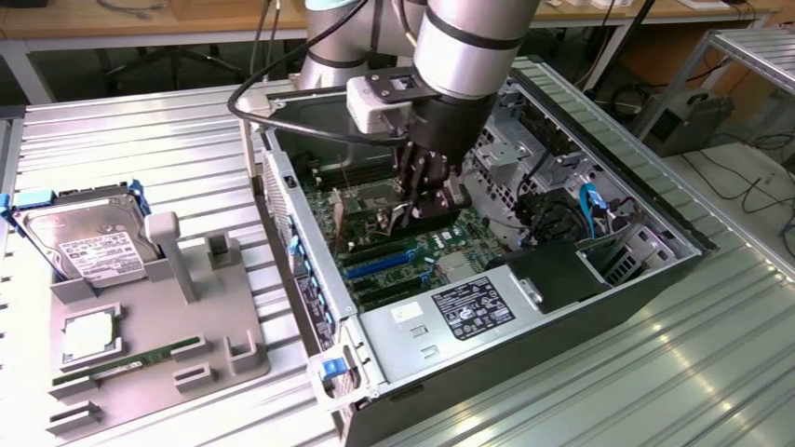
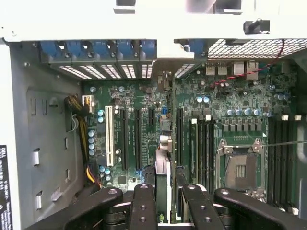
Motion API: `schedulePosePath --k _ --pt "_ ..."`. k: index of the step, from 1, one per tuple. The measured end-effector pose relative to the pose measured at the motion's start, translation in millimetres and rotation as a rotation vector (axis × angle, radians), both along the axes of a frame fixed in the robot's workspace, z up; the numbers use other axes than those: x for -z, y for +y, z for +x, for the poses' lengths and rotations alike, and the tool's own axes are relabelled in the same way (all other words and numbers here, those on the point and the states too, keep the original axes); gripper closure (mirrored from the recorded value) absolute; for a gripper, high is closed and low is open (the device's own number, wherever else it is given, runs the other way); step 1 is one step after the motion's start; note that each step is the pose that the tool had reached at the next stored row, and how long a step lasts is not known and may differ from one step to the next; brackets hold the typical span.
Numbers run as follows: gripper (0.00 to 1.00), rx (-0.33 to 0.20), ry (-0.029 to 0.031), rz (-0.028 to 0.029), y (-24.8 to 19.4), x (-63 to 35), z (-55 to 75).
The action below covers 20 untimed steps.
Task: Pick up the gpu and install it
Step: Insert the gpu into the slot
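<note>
Gripper (image 1: 420,200) is down inside the open PC case (image 1: 621,200), fingers (image 2: 142,211) clamped on the gpu (image 2: 162,184), which stands on edge betw. them, right over the motherboard (image 1: 429,247). In the wrist view the card's thin edge lines up w/ the expansion slots (image 2: 136,139), silver bracket end pointing toward the vented rear slot covers (image 2: 110,71); can't tell if the edge connector is touching a slot yet.

To do this step well, I'd judge: keep the card upright, square to the board, connector parallel to the slot along its whole length, bracket tracking into the rear opening. Press straight down, evenly, no twist. Any tilt likely jams one end. Yellow/black cable bundle (image 2: 84,139) sits near the slots and should stay out of the way.

Surface: ribbed metal tabletop (image 1: 149,140); the case lies on its side near the middle. Toward the exterior view's left edge, a grey parts holder (image 1: 186,317) carries a hard drive (image 1: 81,237), a CPU (image 1: 89,337) and a green memory stick (image 1: 137,358). Room: workshop, wooden benches (image 1: 137,19) and cables behind.
</note>
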<state>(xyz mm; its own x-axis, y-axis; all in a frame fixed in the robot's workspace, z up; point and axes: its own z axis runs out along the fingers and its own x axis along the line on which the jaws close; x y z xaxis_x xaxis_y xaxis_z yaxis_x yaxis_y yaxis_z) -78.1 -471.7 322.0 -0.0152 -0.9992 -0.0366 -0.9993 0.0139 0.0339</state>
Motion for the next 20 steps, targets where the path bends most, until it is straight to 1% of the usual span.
schedulePosePath --k 1,2,3,5,6,9,11,13,14,17,20 --pt "0.74 0.0 -0.0005 0.0001 0.0 4.0 -1.2" --pt "0.74 0.0 -0.0052 -0.0001 4.8 10.9 -6.0" --pt "0.74 0.0 -0.0063 -0.003 8.3 22.8 -8.6" --pt "0.74 -0.01 -0.0064 -0.0043 8.3 42.4 -11.1" --pt "0.74 -0.013 -0.0062 -0.0052 8.2 47.7 -11.7" --pt "0.74 -0.018 -0.0063 -0.0048 9.5 56.6 -13.3" --pt "0.74 -0.018 -0.0011 -0.0058 9.5 68.3 -13.4" --pt "0.74 -0.018 0.0019 -0.0049 9.6 70.6 -13.3" --pt "0.73 -0.018 0.002 -0.0047 9.6 70.5 -13.3" --pt "0.54 -0.018 0.0021 -0.0051 9.6 66.7 -13.3" --pt "0.54 -0.019 0.0022 -0.0052 9.5 57.9 -13.3"
